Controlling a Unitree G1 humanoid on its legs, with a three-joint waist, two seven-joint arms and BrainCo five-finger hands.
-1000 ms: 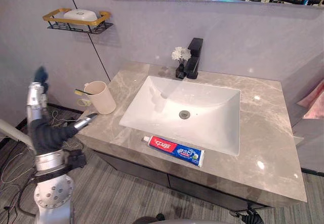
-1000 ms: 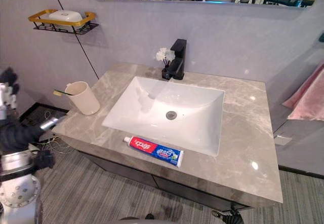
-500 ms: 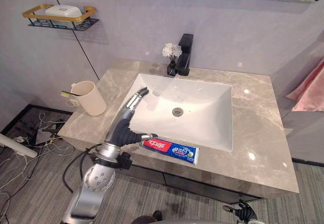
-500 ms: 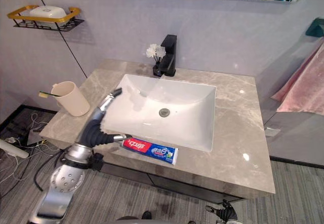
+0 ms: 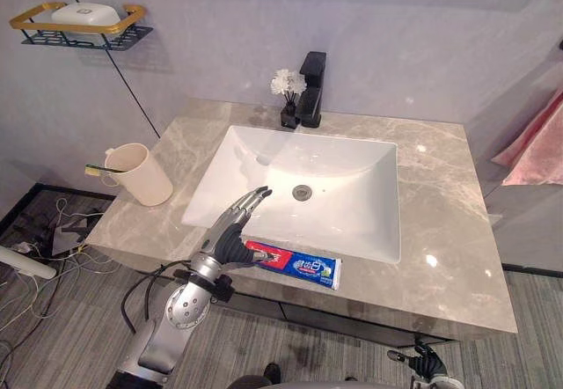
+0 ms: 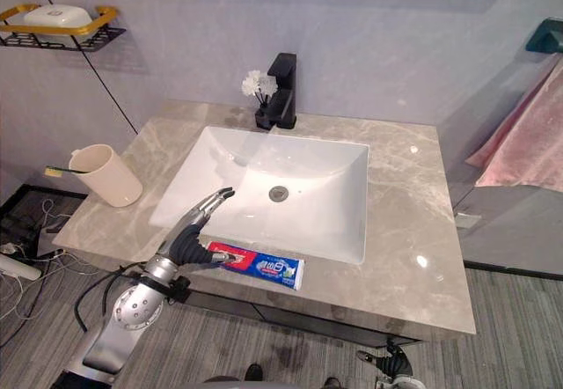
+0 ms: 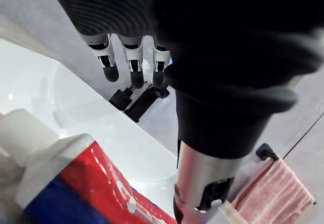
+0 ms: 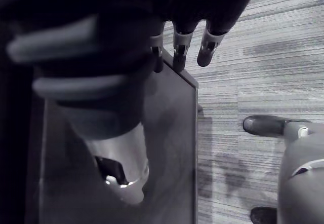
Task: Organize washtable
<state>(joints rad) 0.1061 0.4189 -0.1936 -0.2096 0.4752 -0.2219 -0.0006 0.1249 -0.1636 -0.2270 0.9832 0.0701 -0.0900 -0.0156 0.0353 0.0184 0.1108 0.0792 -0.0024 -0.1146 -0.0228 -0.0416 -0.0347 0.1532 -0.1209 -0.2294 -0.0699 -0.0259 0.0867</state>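
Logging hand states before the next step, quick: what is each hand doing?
Left hand: open, fingers straight, by the cap end of the toothpaste tube.
Right hand: open, holding nothing.

The counter (image 5: 440, 222) right of the sink (image 5: 352, 204) lies open, near to far. A cup (image 5: 139, 174) stands on the left; tap (image 5: 310, 88) and flowers (image 5: 286, 83) block the far rim; a tube (image 5: 299, 267) lies across the near strip beside the left hand (image 5: 233, 235)
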